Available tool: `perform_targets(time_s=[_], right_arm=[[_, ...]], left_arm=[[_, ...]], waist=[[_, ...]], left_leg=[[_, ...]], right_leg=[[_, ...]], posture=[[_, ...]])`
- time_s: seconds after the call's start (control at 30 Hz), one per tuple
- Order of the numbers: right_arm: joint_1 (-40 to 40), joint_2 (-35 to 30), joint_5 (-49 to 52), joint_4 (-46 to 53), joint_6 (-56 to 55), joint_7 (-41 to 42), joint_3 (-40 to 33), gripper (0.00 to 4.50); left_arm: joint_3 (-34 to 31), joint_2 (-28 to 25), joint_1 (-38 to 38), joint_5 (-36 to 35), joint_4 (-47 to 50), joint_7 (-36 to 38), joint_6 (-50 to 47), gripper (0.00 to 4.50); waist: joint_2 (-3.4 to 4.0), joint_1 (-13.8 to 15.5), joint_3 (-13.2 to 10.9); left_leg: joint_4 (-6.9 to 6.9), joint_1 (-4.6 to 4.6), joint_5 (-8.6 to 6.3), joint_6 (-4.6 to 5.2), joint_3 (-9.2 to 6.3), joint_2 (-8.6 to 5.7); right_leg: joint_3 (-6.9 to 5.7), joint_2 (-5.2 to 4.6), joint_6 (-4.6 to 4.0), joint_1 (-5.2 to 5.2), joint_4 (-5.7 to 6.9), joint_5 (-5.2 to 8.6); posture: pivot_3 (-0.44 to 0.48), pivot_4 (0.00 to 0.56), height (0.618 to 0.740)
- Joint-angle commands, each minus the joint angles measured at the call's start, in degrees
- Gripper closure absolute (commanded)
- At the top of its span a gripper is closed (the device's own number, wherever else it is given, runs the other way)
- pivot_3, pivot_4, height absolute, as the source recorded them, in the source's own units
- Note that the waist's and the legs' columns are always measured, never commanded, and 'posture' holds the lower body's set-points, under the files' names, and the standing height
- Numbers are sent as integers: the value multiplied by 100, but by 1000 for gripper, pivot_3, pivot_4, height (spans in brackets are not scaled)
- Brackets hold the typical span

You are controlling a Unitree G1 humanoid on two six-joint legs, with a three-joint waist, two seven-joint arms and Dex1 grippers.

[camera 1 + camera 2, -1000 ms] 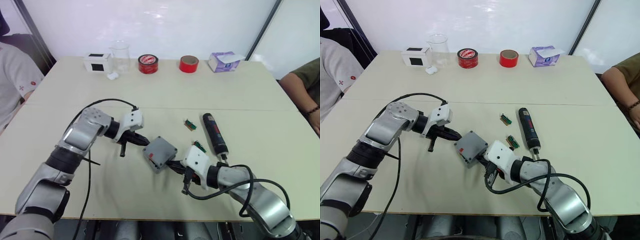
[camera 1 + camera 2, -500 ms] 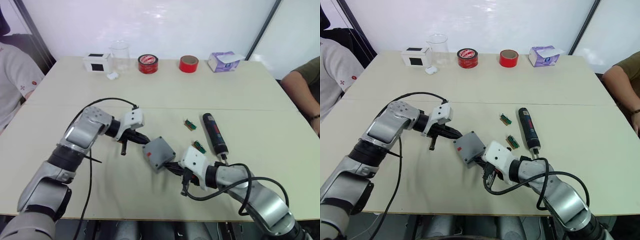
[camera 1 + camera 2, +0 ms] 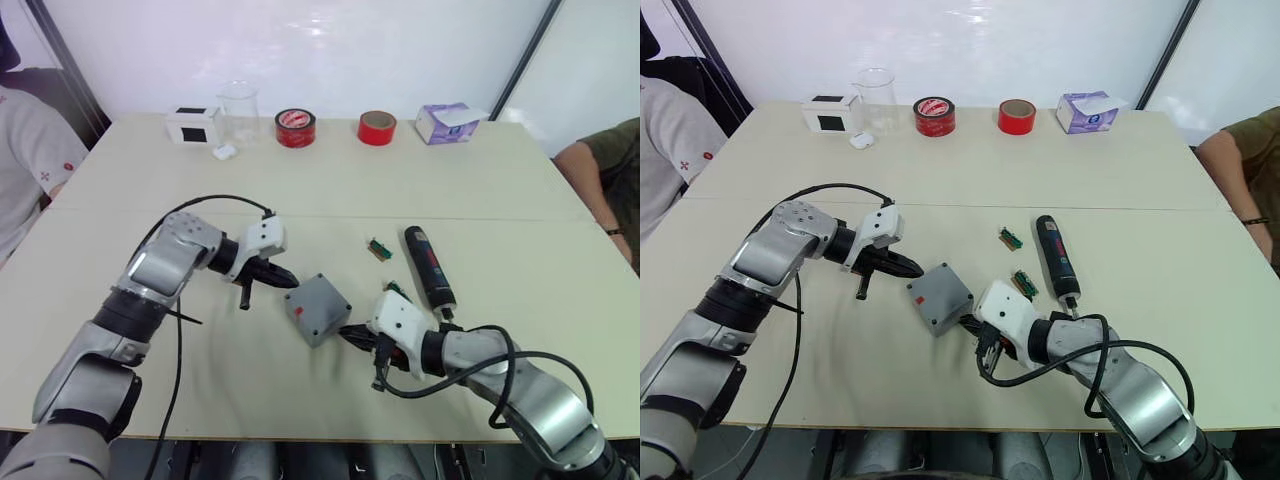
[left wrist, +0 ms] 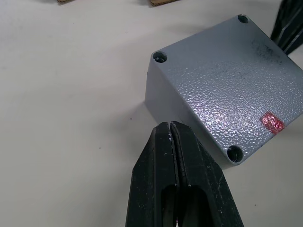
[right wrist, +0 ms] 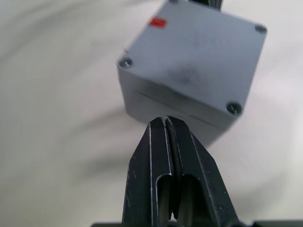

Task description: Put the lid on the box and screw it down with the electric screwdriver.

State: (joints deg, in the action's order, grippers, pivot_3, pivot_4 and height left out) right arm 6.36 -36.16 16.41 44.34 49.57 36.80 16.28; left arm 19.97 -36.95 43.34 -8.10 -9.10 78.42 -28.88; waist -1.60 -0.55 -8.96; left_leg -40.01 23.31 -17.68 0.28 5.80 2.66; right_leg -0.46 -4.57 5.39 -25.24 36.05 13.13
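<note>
Grey box (image 3: 317, 308): on the table (image 3: 520, 190), lid (image 4: 227, 80) seated on top. Left gripper (image 4: 171, 130): fingers pressed together, just beside the box. Right gripper (image 5: 164, 124): fingers together, at the box's opposite side. Electric screwdriver (image 3: 429, 266): lying right of the box, apart.

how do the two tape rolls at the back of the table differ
The left tape roll has a light printed core; the right tape roll is plain red with a brownish inner ring. The left one stands beside the clear beaker, the right one nearer the tissue box. Both lie flat and are red.
</note>
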Motion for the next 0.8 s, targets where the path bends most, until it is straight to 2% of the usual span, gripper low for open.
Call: perform_targets(time_s=[0.03, 0.2, 0.53, 0.8], right_arm=[[-44, -63, 35, 173, -24, -36, -2, 4489], [41, -39, -169, -124, -137, -125, 324, 4489], [667, 191, -481, -902, -460, -176, 496, 4489], [875, 105, -661, -1383, -849, 86, 511, 4489]], left_arm=[[72, 23, 89, 277, -221, -198, 382, 4500], [107, 187, -126, 272, -338, -273, 384, 4500], [-96, 95, -847, 33, 692, -529, -312, 4500], [-308, 8, -1271, -123, 1464, -824, -871, 4500]], waist=[[0, 3, 0], [0, 0, 1], [0, -7, 1], [0, 2, 1]], left_leg=[[0, 0, 0, 0, 0, 0], [-1, 0, 0, 0, 2, 0], [-1, -1, 0, 0, 1, 2], [-1, -1, 0, 0, 1, 2]], right_leg=[[0, 0, 0, 0, 0, 0], [0, 0, 0, 0, 0, 0], [0, 2, 0, 0, 3, 0], [0, 1, 0, -1, 4, 0]], posture=[[0, 150, 740], [0, 150, 740], [0, 150, 740], [0, 150, 740]])
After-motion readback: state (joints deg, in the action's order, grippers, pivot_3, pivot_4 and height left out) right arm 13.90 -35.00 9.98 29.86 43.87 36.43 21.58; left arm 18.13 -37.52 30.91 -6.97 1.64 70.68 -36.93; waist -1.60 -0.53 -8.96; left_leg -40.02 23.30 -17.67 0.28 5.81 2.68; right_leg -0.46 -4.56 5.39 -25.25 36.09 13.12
